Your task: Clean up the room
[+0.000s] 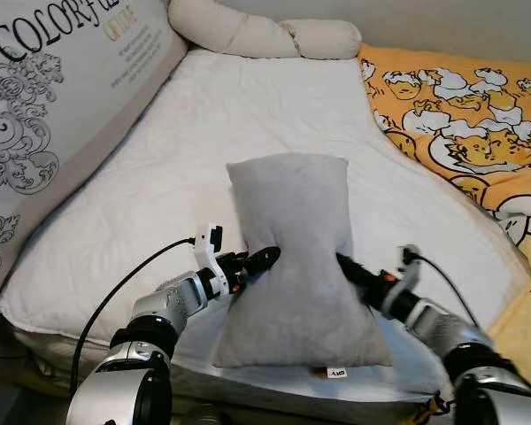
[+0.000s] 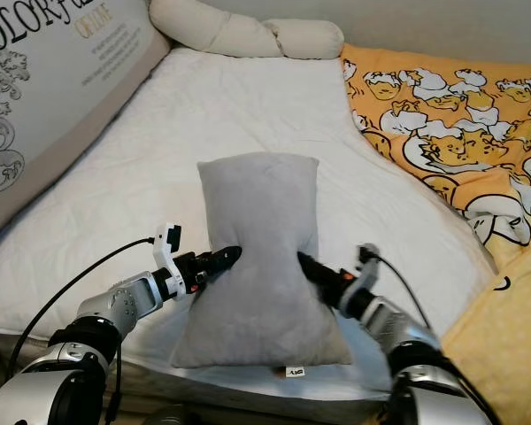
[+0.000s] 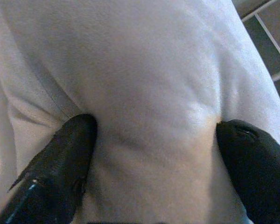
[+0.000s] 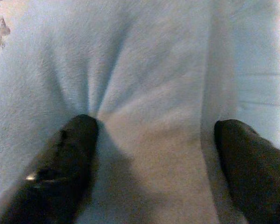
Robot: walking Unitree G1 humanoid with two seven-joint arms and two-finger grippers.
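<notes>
A grey pillow stands near the front edge of the white mattress, pinched in at its waist. My left gripper presses into its left side and my right gripper into its right side, so the pillow is squeezed between the two arms. In the left wrist view the black fingers are spread wide with grey fabric bulging between them. The right wrist view has the fingers equally far apart, with creases fanning out from one tip. Both grippers are open against the pillow.
A yellow blanket with a cartoon egg print covers the bed's right side. A cream knotted bolster lies at the head. A large printed cushion leans along the left. A small label hangs at the pillow's bottom edge.
</notes>
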